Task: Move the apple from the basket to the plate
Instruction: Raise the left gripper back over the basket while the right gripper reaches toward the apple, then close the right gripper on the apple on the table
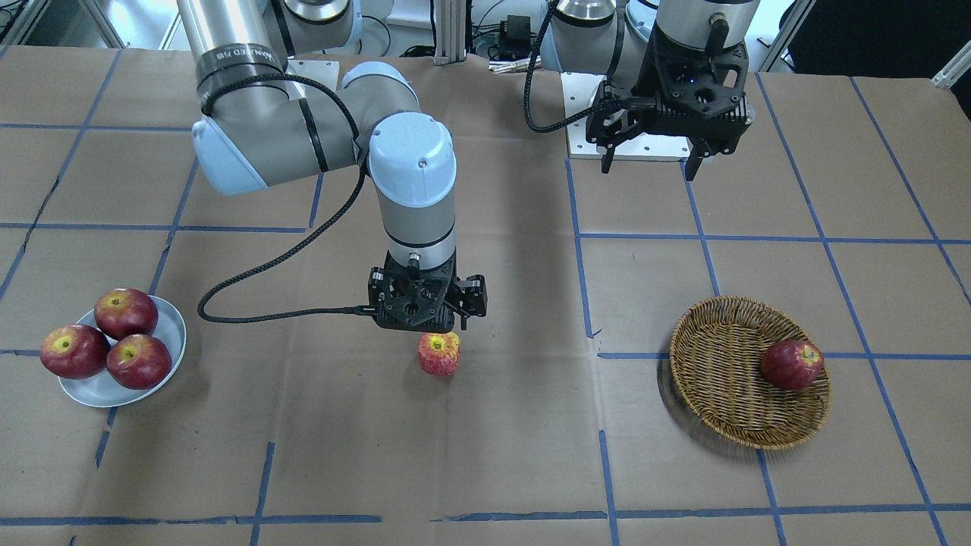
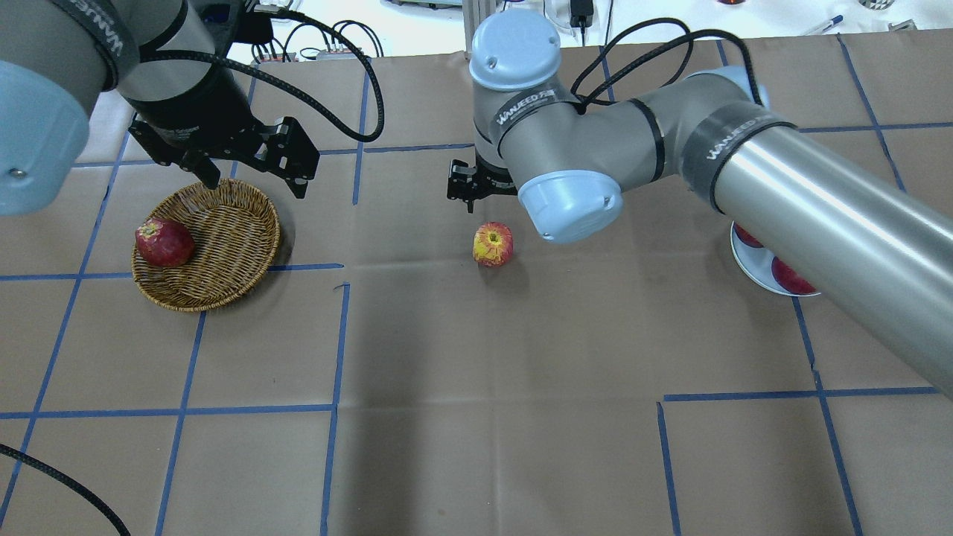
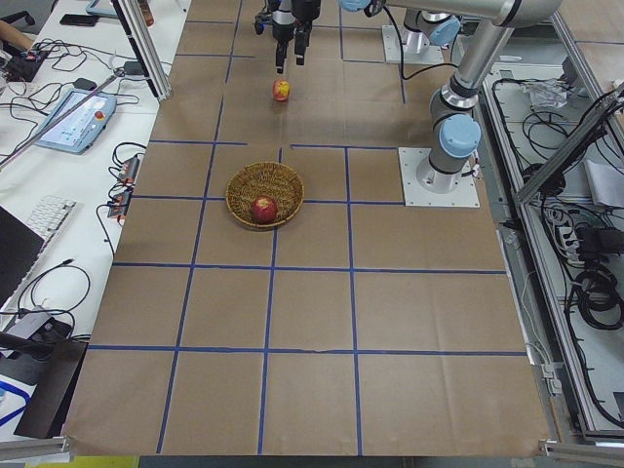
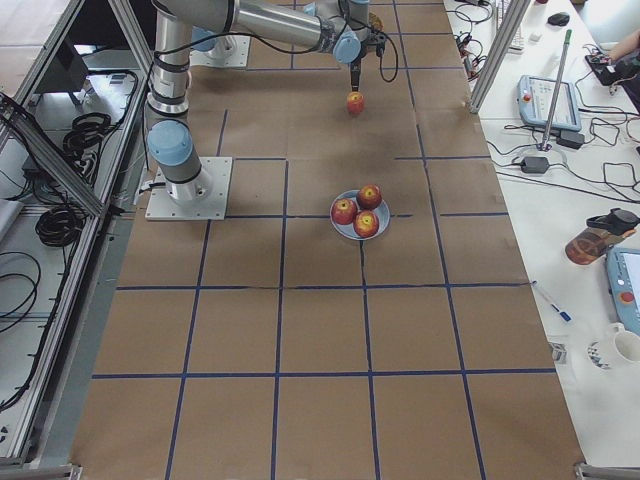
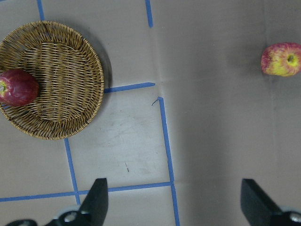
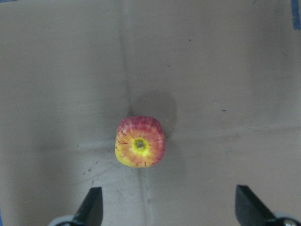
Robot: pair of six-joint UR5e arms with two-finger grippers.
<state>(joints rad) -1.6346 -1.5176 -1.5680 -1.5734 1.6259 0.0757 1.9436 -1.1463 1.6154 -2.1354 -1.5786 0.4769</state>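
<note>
- The apple [image 1: 439, 353], pinkish-red with pale streaks, sits on the brown paper worktop [image 1: 485, 455], with its yellow-green stem hollow facing up. It lies about midway between the basket [image 1: 721, 356] and the plate [image 1: 176, 334], well apart from both.
- The right gripper [image 6: 169, 197] hangs just above the apple, pointing down. It is released: in the right wrist view its fingers are spread wide and the apple lies on the worktop beyond them, not between them.
- The left gripper [image 1: 649, 168] is also released and carries nothing. It hangs over the worktop near the robot's side of the basket, and the left wrist view shows its fingers far apart.
- One dark red apple [image 1: 792, 365] lies in the wicker basket, against the wall that faces away from the plate.
- Three dark red apples [image 1: 139, 361] crowd the pale plate and touch one another, and one of them juts past the rim.
- Blue tape lines [image 1: 580, 250] mark the worktop into squares.
</note>
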